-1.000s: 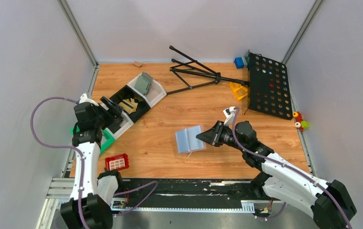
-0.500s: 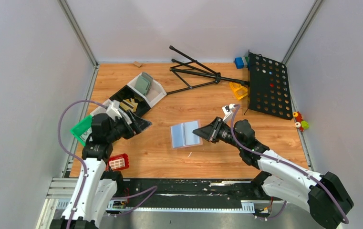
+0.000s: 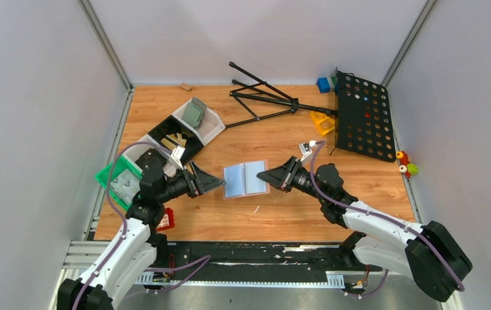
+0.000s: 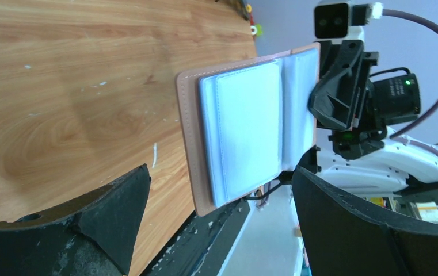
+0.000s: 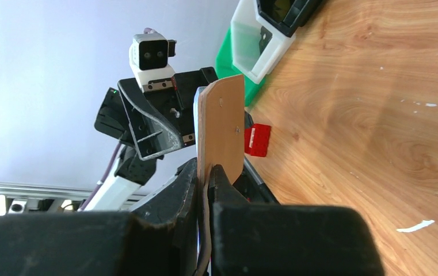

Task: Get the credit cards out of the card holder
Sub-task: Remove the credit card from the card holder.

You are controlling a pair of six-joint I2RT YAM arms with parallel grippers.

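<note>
The card holder (image 3: 245, 179) hangs open above the table, pale blue sleeves facing up, with a salmon-tan rim. My right gripper (image 3: 268, 177) is shut on its right edge. In the right wrist view the holder's tan back (image 5: 223, 123) stands upright out of my shut right gripper (image 5: 208, 170). My left gripper (image 3: 215, 183) is open just left of the holder, apart from it. In the left wrist view the holder's sleeves (image 4: 245, 123) fill the gap ahead of my open left gripper (image 4: 221, 169). The credit cards are hidden.
Bins stand at the left: a white one (image 3: 211, 123) with a grey-green holder (image 3: 195, 115), a black one (image 3: 165, 129) and a green one (image 3: 110, 175). A red block (image 3: 167, 218) lies by the left arm. A black tripod (image 3: 262, 97) and a perforated board (image 3: 362, 116) lie at the back.
My left arm has swung right from the bins to the holder's left edge, its jaws opening wide. My right gripper has carried the holder a little to the left.
</note>
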